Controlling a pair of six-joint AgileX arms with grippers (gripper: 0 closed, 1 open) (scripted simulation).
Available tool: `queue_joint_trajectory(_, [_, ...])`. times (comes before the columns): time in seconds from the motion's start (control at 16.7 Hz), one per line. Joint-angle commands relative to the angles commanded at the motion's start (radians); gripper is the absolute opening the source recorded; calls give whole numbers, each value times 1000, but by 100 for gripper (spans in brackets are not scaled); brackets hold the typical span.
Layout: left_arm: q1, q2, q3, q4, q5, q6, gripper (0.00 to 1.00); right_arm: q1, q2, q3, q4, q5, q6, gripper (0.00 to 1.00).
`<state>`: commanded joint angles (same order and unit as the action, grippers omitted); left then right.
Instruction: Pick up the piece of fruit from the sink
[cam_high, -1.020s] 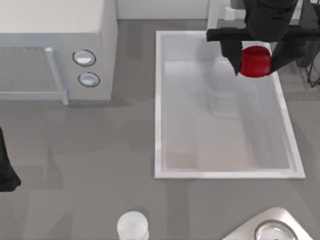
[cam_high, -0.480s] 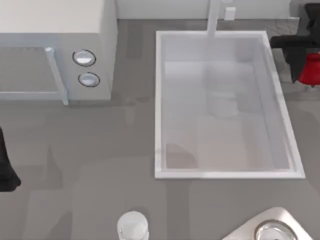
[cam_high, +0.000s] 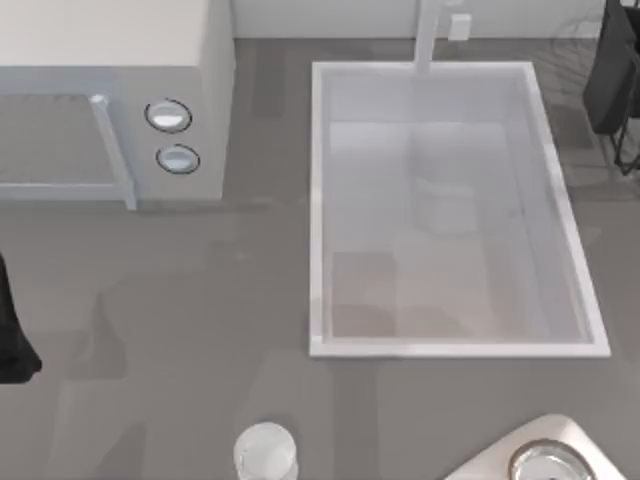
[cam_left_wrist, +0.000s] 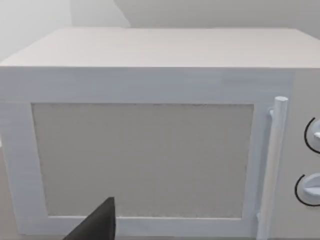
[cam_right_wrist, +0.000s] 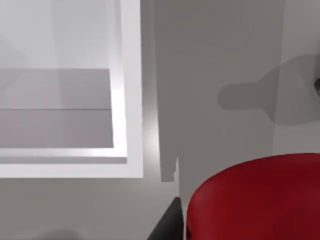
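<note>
One fruit (cam_right_wrist: 255, 197) is sitting close under your right wrist camera, seemingly gripped; the sink (cam_high: 318, 200), lying toward nine o'clock, is holding nothing.

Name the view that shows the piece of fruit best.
The right wrist view: the piece of fruit looms close and glossy red, beside a dark part of the right end effector, outside the sink rim. The top view shows the sink basin bare; the left wrist view faces the microwave.
</note>
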<state>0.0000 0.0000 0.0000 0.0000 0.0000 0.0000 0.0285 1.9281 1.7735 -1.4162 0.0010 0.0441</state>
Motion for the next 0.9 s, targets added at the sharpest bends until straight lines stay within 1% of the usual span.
queue_joint_trajectory(0.24, [0, 0, 0, 0, 0, 0, 100, 12, 12, -30, 35, -2, 2, 0])
queue_joint_trajectory(0.6, [0, 0, 0, 0, 0, 0, 100, 47, 57, -228, 271, -18, -2, 0])
queue_joint_trajectory(0.78, [0, 0, 0, 0, 0, 0, 100, 32, 63, -322, 376, -12, 1, 0])
queue_joint_trajectory(0.9, [0, 0, 0, 0, 0, 0, 100, 10, 56, -359, 413, -2, 4, 0])
